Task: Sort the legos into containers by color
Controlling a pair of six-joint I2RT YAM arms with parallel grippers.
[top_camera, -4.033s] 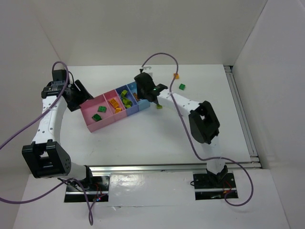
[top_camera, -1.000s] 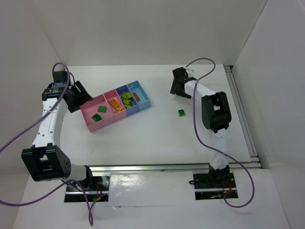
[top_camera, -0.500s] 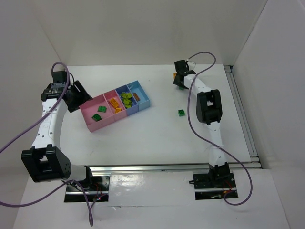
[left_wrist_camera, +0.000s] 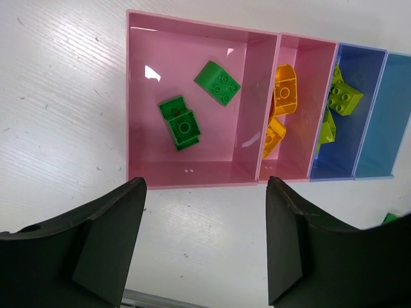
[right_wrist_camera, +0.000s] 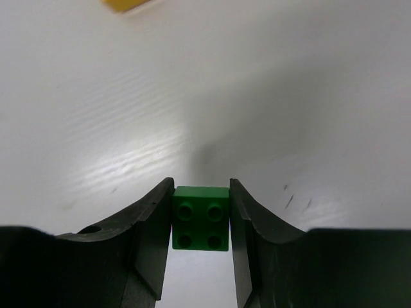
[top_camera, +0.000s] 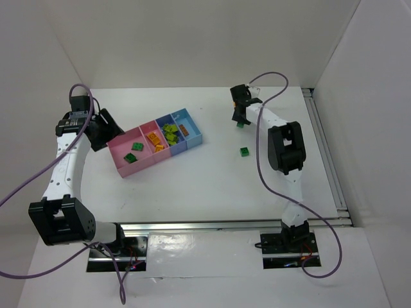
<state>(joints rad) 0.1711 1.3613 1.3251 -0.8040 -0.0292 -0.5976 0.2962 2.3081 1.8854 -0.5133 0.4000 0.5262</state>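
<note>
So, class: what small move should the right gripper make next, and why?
Probably a short move to the left. The right gripper is shut on a dark green brick lifted off the table, and the large pink bin already holding dark green bricks lies well to its left.

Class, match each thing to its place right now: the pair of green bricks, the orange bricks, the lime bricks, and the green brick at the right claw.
A. pair of dark green studded plastic bricks
B. orange plastic bricks
C. lime-green plastic bricks
D. dark green brick at the arm

1. narrow pink plastic bin
2. between the fingers of the right claw
3. blue plastic bin
4. wide pink plastic bin

Pairs: A-4, B-1, C-3, D-2.
</note>
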